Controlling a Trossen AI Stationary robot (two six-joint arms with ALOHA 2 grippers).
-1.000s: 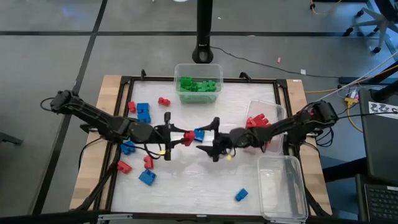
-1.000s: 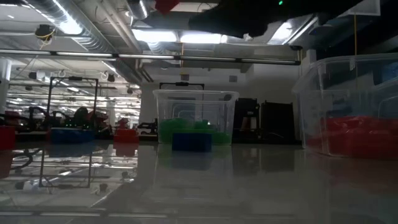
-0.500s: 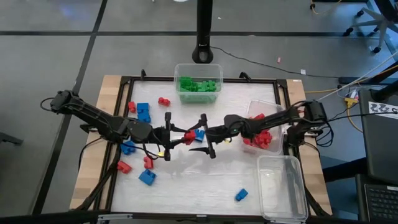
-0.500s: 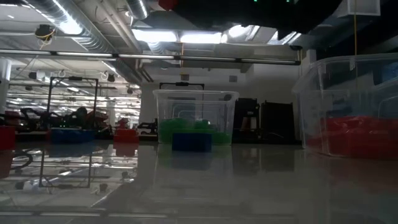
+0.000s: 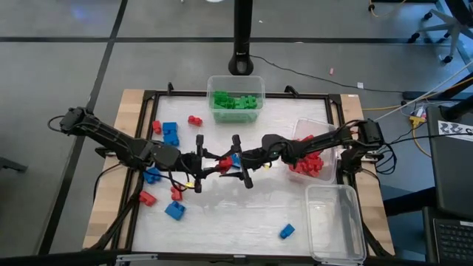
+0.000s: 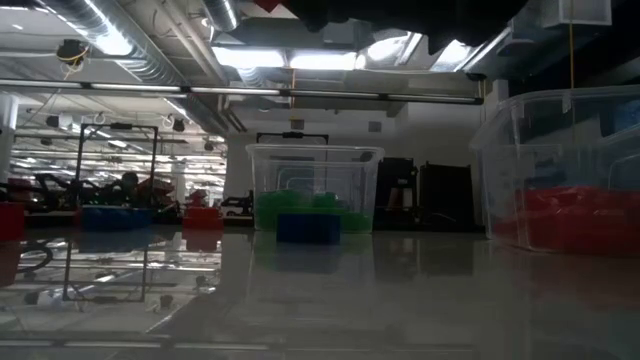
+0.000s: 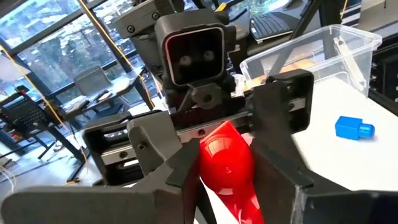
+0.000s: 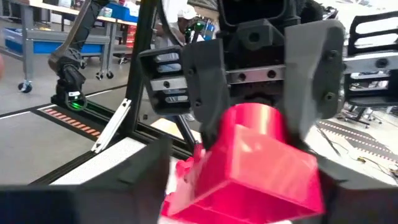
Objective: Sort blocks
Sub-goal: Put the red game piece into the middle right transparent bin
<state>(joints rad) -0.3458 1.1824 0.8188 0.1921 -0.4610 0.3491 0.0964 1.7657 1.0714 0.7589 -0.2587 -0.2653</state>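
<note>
A red block [image 5: 224, 163] hangs in the air over the middle of the table, between my two grippers, which face each other. My left gripper [image 5: 216, 164] reaches in from the table's left and is shut on the block. My right gripper [image 5: 233, 162] reaches in from the right, its fingers closed in on the block's sides. The left wrist view shows the block [image 7: 227, 163] between the right gripper's fingers. The right wrist view shows the block [image 8: 249, 168] up close. Beneath the grippers a blue block [image 5: 236, 157] lies on the table. My left gripper pinches the red block's left-hand end, with its round stud [image 8: 256, 123], between its two fingers [image 8: 208, 81]. It comes in level from the table's left. The block is clear of the table. My right gripper has its fingers [image 7: 168, 152] against two opposite sides of the block's right-hand end [image 7: 227, 155], coming in level from the table's right. The block lies roughly level between the two grippers.
A tub of green blocks [image 5: 235, 97] stands at the far edge, a tub of red blocks [image 5: 314, 151] at the right, and a clear tub [image 5: 336, 222] at the near right. Loose red and blue blocks [image 5: 170, 133] lie at the left; one blue block [image 5: 287, 231] lies near the front.
My right gripper has moved toward the table's left, up to the left gripper, and has rolled as it came; its fingers now stand around the red block. My left gripper has stayed in place with the block and rolled slightly.
</note>
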